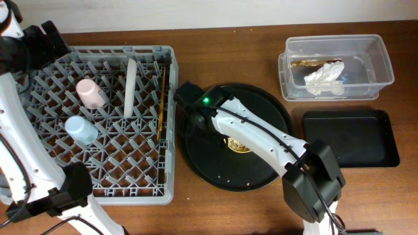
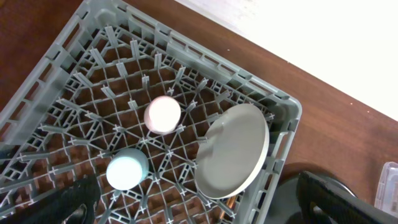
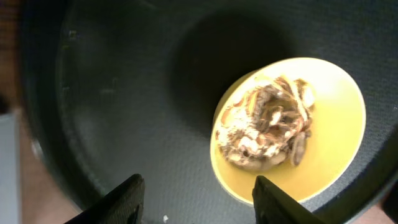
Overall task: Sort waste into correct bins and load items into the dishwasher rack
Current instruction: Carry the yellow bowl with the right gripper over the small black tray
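The grey dishwasher rack point(image 1: 39, 140) holds a pink cup point(image 1: 90, 93), a light-blue cup point(image 1: 80, 129), a pale plate point(image 1: 130, 88) standing on edge, and chopsticks point(image 1: 161, 98) along its right side. The left wrist view shows the rack point(image 2: 93, 37), pink cup point(image 2: 162, 114), blue cup point(image 2: 126, 169) and plate point(image 2: 233, 149). My left gripper point(image 2: 199, 205) is open and empty above the rack's far left corner point(image 1: 47, 40). The yellow bowl point(image 3: 329, 162) holds beige flaky waste point(image 3: 267, 124). My right gripper point(image 3: 196, 199) is open and empty above the rim of the bowl.
The bowl sits on a large round black tray point(image 1: 261, 104), mostly hidden under my right arm in the overhead view. A clear tub point(image 1: 382, 62) at the back right holds crumpled white tissue point(image 1: 324, 77). A shallow black rectangular tray point(image 1: 349, 137) lies in front of it.
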`<state>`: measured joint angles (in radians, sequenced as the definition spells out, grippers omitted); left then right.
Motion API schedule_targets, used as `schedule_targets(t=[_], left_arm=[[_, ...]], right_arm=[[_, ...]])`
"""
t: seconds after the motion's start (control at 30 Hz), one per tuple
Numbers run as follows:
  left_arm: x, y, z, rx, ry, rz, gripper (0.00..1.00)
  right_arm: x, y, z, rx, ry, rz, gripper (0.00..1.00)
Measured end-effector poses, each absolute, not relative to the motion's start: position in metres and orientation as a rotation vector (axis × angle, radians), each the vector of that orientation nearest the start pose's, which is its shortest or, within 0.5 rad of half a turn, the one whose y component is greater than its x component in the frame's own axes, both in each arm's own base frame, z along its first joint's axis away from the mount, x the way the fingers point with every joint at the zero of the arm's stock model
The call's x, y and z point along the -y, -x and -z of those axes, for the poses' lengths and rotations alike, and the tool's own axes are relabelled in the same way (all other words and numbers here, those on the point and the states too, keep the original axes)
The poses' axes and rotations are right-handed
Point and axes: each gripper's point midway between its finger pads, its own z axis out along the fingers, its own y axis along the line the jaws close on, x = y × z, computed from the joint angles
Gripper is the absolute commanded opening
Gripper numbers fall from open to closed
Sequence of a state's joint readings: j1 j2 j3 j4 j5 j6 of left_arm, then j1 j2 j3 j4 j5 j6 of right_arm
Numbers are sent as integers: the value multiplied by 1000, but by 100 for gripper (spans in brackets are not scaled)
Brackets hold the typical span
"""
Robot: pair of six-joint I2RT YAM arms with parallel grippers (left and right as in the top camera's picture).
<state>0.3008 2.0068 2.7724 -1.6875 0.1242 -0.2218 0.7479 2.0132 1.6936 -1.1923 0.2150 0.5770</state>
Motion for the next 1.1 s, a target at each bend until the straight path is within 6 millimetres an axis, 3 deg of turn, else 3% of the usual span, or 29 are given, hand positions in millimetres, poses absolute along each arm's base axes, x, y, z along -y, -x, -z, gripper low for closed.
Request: schedule_targets(t=[0.1, 0.17, 0.23, 0.37, 0.47, 0.7, 0.8, 0.9, 1.03, 1.1], left_arm=[[-102, -402, -371, -2416, 592, 121, 99], [-102, -402, -371, -2415, 592, 122, 99], [-102, -402, -371, -2414, 592, 121, 99], [-102, -402, -371, -2415, 592, 121, 99], [-102, -402, -371, -2415, 592, 121, 99], [-102, -402, -371, -2415, 592, 121, 99], [-102, -402, -371, -2415, 592, 121, 99], [-102, -402, -371, -2415, 592, 121, 99], [-102, -402, -371, -2414, 592, 121, 99], [-102, -402, -371, -2415, 592, 121, 99]], right_arm=[[-235, -322, -74, -2922, 201, 241, 54], [-230, -317, -50, -2935, 187, 241, 49], [-232, -314, -38, -2944, 200, 213, 32], [-233, -312, -34, -2948, 233, 201, 29], [-230, -308, -29, -2958, 257, 210, 5], [-221, -301, -27, -2987, 280, 261, 4], [-223, -300, -44, -3011, 283, 269, 4], [-225, -313, -80, -3008, 183, 237, 4], [-188, -343, -126, -3028, -142, 160, 4], [-156, -360, -130, -3066, -298, 44, 4]])
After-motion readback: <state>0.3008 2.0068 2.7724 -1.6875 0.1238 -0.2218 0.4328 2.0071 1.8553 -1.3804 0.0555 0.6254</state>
